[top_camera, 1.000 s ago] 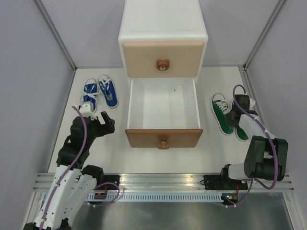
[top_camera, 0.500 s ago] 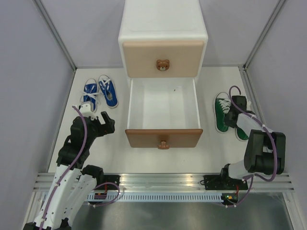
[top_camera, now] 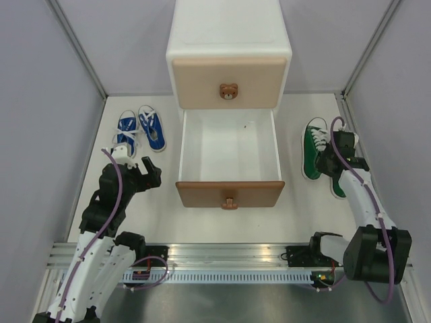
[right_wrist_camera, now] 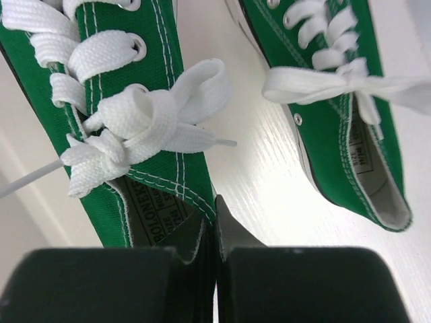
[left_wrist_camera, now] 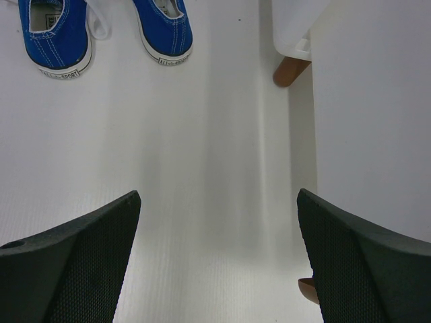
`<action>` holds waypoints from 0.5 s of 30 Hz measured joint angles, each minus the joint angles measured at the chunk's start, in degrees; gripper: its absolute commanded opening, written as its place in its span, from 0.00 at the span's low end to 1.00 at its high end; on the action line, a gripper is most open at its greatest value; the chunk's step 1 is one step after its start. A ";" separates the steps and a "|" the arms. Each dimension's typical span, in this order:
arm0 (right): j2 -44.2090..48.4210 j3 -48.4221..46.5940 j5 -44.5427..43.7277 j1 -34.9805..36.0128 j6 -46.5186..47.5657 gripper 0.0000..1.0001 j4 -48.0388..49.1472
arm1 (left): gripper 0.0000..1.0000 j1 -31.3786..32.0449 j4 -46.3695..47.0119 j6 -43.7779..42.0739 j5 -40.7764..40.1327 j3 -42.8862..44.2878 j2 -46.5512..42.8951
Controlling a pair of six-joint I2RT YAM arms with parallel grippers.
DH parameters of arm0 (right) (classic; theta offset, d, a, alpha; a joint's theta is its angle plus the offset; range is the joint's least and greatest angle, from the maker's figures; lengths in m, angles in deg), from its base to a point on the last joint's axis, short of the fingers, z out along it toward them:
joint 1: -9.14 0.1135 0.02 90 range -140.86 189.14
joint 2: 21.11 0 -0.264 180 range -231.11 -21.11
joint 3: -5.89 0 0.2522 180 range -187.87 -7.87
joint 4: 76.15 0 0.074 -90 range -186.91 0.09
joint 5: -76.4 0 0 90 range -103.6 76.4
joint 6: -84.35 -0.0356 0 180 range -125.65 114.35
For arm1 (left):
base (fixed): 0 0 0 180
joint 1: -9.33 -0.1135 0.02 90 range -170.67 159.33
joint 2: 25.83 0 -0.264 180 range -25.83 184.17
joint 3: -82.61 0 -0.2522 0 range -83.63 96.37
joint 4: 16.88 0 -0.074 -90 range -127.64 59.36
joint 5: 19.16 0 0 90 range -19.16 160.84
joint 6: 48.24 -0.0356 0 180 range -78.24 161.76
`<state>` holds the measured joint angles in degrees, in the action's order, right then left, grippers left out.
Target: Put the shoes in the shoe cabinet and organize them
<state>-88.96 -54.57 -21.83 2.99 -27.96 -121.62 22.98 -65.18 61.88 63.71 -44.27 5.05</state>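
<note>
top external view: white table (top_camera: 158,215), shoe cabinet (top_camera: 229,33) at the far middle, one arm at each side.
left gripper (top_camera: 143,173): jaws spread wide with nothing between them, over bare table; the left wrist view shows both fingers (left_wrist_camera: 74,269) far apart.
blue shoes (top_camera: 152,126): side by side on the table, ahead of the left gripper and slightly to its left, well apart from it; heels (left_wrist_camera: 163,30) point back toward it.
shoe cabinet: ahead and to the right of the left gripper, ahead and to the left of the right gripper.
upper drawer (top_camera: 229,74): pushed in, beige front with a bear knob (top_camera: 229,91).
lower drawer (top_camera: 229,145): pulled out toward the arms, inside bare, brown front (top_camera: 229,194) nearest the arms; it lies between the two grippers.
green shoe (top_camera: 314,145): just left of the right gripper, pinched at the rim of its opening (right_wrist_camera: 158,208); whether its sole is off the table cannot be told.
second green shoe (right_wrist_camera: 337,114): just beside the first, to the right of the fingers.
right gripper (right_wrist_camera: 215,232): fingers pressed together on the green shoe's rim.
</note>
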 measured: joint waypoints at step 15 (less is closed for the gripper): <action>14.99 -23.15 7.52 0.15 0.63 0.01 -11.19 | 1.00 0.00 0.00 0.00 -0.04 0.00 0.00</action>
<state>-73.97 -77.72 -14.31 3.14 -27.32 -132.81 22.98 -65.18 61.88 63.66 -44.27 5.05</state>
